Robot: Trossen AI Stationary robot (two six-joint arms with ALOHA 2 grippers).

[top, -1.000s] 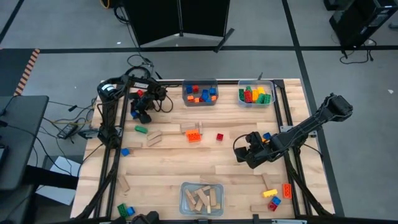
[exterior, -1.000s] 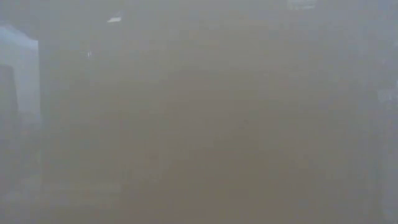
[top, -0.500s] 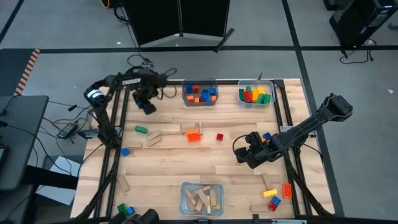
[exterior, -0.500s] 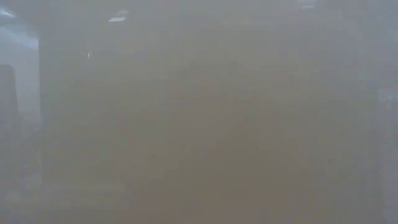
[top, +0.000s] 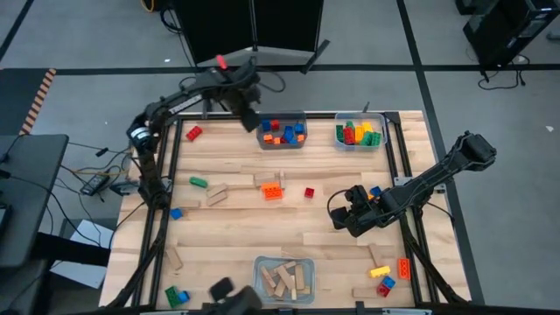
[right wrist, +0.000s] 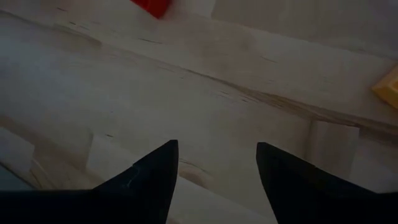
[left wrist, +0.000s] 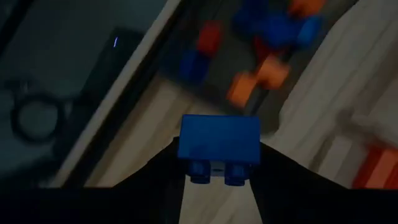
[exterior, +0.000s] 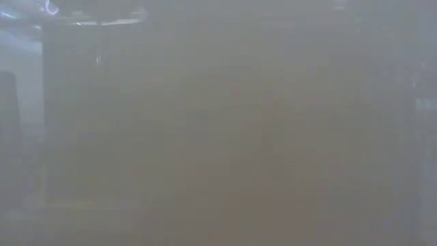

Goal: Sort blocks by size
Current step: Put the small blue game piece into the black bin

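My left gripper (top: 250, 119) hangs near the table's far edge, just left of a clear bin (top: 281, 131) of small blue, orange and red bricks, shut on a blue studded brick (left wrist: 219, 144). My right gripper (top: 337, 213) stands open low over bare wood at right centre (right wrist: 217, 146), nothing between its fingers. Loose blocks lie on the table: a red brick (top: 193, 133), a green one (top: 199, 182), an orange one (top: 273, 191), and tan wooden blocks (top: 217, 192). The low view is fogged and shows nothing. My left gripper pinches the blue brick between its two fingers by two opposite side faces (left wrist: 186, 149). The fingers point steeply down. The brick is lifted clear, above the table's edge beside the bin, with its studs (left wrist: 211, 172) toward the wrist.
A bin (top: 360, 133) of green, yellow and red bricks stands far right; a bin (top: 283, 278) of wooden blocks sits at the near edge. More bricks (top: 374, 190) lie near right (top: 385, 276), near left (top: 175, 296) and beside my right gripper. Black frame rails (top: 395, 157) border the table.
My left gripper has risen from the far left of the table and swung toward the far edge and to the right, up to the small-brick bin, tipping from nearly level to steeply down, with the blue brick lifted clear. The red brick stays where it was.
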